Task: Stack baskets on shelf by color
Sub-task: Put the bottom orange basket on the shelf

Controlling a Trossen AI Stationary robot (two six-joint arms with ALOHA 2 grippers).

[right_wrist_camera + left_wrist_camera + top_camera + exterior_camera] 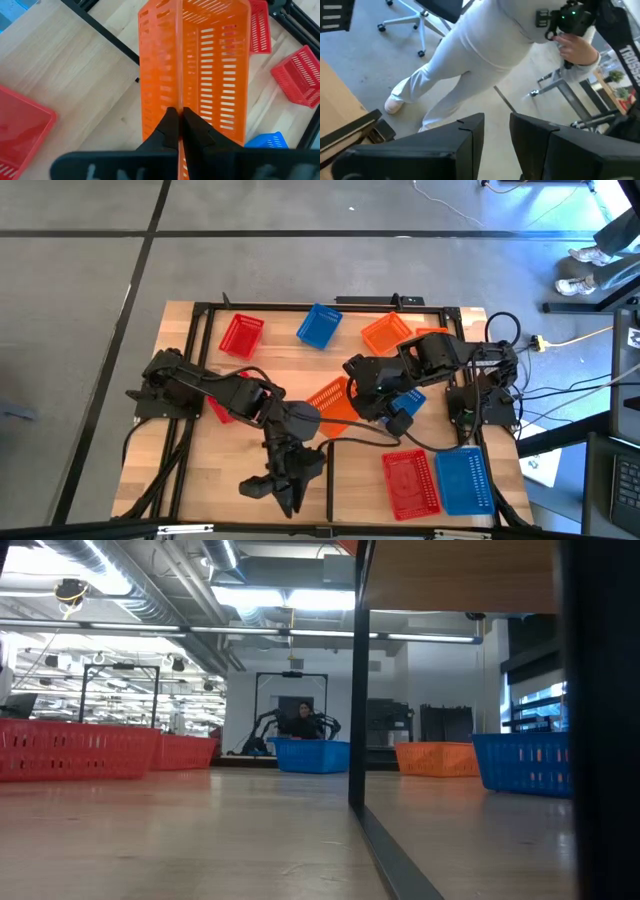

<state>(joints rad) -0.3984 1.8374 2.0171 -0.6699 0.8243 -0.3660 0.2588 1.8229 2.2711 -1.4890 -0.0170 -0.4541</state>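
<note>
My right gripper [179,131] is shut on an orange basket [332,402] above the middle of the wood shelf board [190,470]. My left gripper [497,135] is open and holds nothing; it hangs at the board's near edge [285,480], facing the floor beyond. Resting flat on the board are a red basket [241,335], a blue one [319,325] and an orange one [386,332] along the far side. A red basket [410,483] and a blue one [463,478] sit near right. Another blue basket [408,402] lies under the right arm. My right gripper pinches the orange basket's long side wall at its rim [179,102], one finger [167,127] on the outer face and the other inside. The fingers point along the wall, coming from the table's right. The basket is tipped on edge; no orange basket rests mid-board in the low view.
A second orange basket [432,336] and a red one [222,408] are partly hidden under the arms. The black divider strip [357,690] stands at the near edge. Cables trail on the right. A person in white trousers [470,60] stands near the table, hand on a controller.
</note>
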